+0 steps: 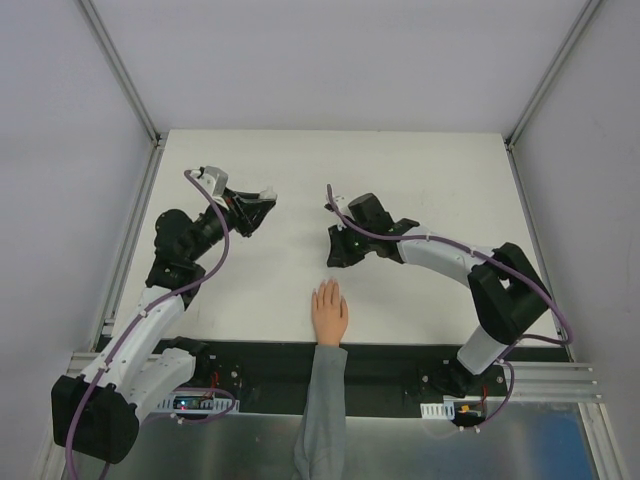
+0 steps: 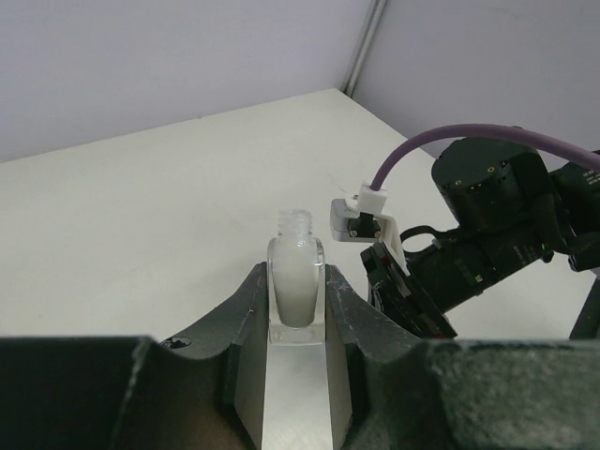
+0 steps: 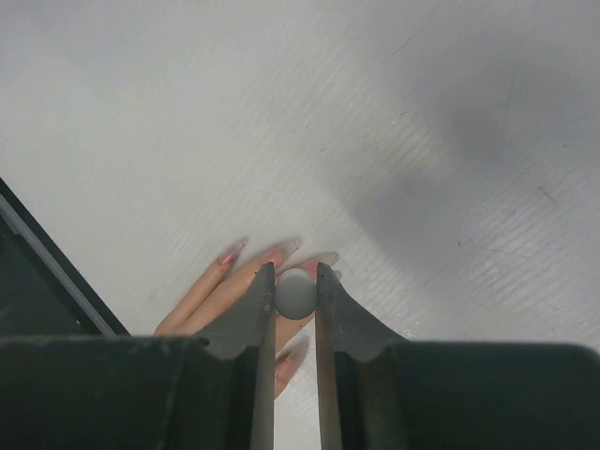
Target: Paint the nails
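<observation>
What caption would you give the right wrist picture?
Right gripper, jaws shut on a round cap, over the mannequin hand's nails.

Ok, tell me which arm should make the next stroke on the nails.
Right, probably. The right fingers hold the round cap just above the nails of the mannequin hand. The left fingers are shut on the open bottle, off to the side of that hand.

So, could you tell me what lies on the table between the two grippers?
Nothing: in the top view the table is bare between the left gripper and the right gripper.
</observation>
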{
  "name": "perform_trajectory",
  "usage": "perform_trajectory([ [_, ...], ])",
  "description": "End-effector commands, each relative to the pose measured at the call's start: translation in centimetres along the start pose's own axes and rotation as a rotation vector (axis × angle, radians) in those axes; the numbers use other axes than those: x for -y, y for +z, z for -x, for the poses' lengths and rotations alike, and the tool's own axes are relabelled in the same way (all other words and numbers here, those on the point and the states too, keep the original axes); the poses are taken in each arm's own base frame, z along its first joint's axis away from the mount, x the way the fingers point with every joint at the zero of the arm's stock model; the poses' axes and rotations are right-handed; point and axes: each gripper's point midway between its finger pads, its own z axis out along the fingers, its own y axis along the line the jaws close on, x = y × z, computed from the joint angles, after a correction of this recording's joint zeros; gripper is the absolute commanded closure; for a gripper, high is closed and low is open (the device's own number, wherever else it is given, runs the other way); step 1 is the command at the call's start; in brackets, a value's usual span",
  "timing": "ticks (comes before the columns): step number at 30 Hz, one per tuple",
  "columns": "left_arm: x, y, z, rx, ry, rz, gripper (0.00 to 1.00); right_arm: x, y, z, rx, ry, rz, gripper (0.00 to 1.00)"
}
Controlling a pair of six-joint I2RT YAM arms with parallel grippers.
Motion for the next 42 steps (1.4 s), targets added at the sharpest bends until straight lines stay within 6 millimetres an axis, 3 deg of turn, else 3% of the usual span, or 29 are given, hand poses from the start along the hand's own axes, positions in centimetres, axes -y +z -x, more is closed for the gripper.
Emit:
perform_trajectory([
  [1, -0.3, 0.5, 1.0, 0.020, -0.018, 0.023, 1.00, -1.4, -1.0, 1.6, 0.046, 0.035, 0.028, 1.00],
  [3, -1.3, 0.5, 0.0, -0.020, -0.049, 0.073, 1.00, -1.2, -1.4, 1.3, 0.010, 0.050, 0.002, 1.00],
  [4, -2.0, 0.7, 0.5, -0.023, -0.061, 0.116, 1.00, -1.4, -1.7, 2.7, 0.025, 0.048, 0.007, 1.00],
  [6, -2.5, 0.6, 0.1, -0.058, -0.131, 0.166, 1.00, -1.4, -1.5, 1.9, -0.035, 0.059, 0.005, 1.00],
  [7, -2.7, 0.9, 1.2, -0.040, -0.148, 0.193, 1.00, -1.6, -1.6, 2.3, -0.037, 0.058, 0.012, 1.00],
  [14, -1.2, 1.8, 3.9, -0.129, -0.255, 0.205, 1.00, -2.1, -2.2, 2.9, -0.118, 0.071, 0.028, 1.00],
  [19, -0.6, 2.8, 5.3, -0.139, -0.267, 0.177, 1.00, -1.3, -1.1, 1.6, -0.175, 0.090, 0.026, 1.00],
  [25, -0.6, 3.9, 5.3, -0.174, -0.263, 0.145, 1.00, -0.2, 0.0, -0.7, -0.228, 0.114, 0.001, 1.00],
  [42, -0.4, 4.9, 5.6, -0.213, -0.248, 0.108, 1.00, 0.3, 1.8, -0.6, -0.247, 0.152, -0.011, 1.00],
])
